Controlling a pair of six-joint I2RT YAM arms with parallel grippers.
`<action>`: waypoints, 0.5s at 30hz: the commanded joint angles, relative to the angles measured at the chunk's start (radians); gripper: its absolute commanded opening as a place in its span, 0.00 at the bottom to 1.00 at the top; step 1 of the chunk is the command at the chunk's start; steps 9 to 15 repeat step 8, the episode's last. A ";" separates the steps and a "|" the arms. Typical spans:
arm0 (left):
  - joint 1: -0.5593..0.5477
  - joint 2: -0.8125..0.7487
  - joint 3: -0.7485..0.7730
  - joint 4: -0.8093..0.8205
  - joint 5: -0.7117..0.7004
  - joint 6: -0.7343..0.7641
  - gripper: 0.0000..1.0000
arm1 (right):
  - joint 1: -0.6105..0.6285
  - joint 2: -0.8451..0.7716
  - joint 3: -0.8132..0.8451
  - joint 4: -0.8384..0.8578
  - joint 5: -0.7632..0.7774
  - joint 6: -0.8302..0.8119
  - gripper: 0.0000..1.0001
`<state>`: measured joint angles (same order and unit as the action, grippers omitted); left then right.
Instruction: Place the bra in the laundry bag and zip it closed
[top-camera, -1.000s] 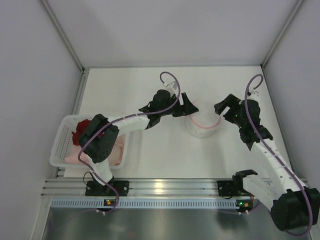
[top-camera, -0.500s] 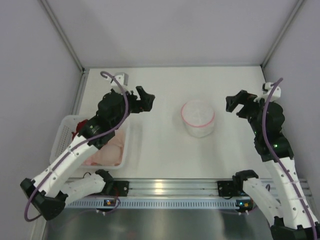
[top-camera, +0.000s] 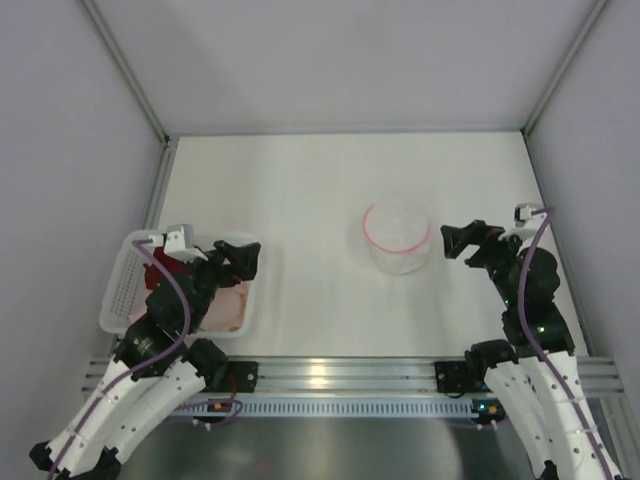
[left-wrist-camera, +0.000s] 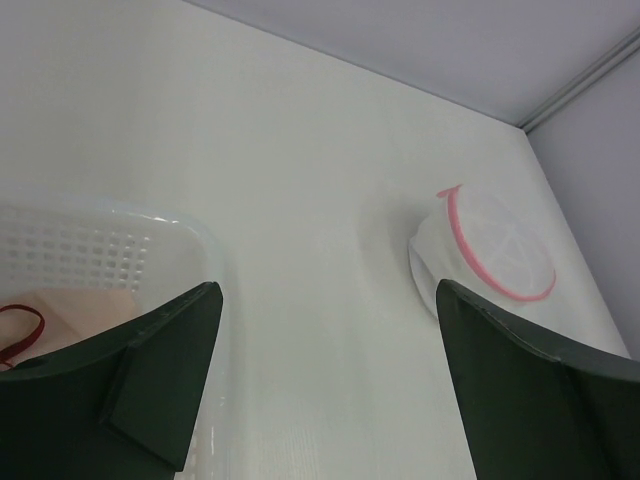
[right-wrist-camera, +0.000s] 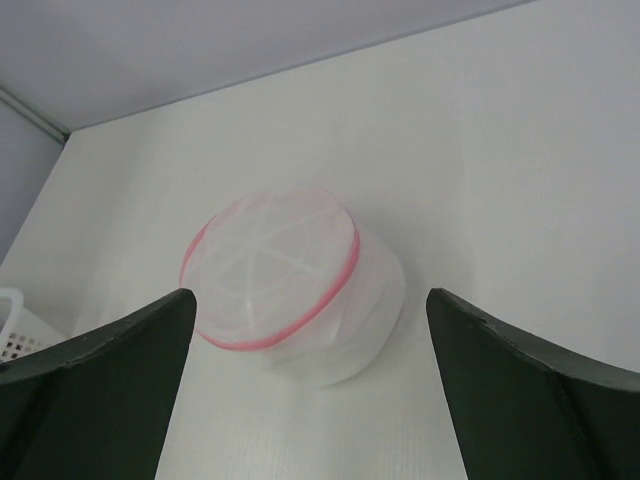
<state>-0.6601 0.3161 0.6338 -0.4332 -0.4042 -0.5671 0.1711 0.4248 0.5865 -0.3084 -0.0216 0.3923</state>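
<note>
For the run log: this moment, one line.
laundry bag: looks shut | left end effector: open, above basket rim | right end effector: open

You're looking at a white table (top-camera: 300, 200), even light; pale grey walls (top-camera: 340, 60) at 9, 12 and 3 o'clock, aluminium rail (top-camera: 330, 375) at 6.

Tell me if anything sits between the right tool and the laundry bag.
Nothing visible does. The open right tool faces the laundry bag, and only table surface lies between them. The right wrist view shows the bag unobstructed between its fingers.
</note>
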 joint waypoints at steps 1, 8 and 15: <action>0.001 0.018 0.006 -0.009 -0.019 -0.019 0.94 | -0.013 -0.024 0.003 0.069 -0.024 0.014 0.99; 0.001 0.084 0.007 -0.007 -0.044 -0.023 0.94 | -0.013 -0.012 0.004 0.074 -0.029 0.008 1.00; 0.001 0.084 0.007 -0.007 -0.044 -0.023 0.94 | -0.013 -0.012 0.004 0.074 -0.029 0.008 1.00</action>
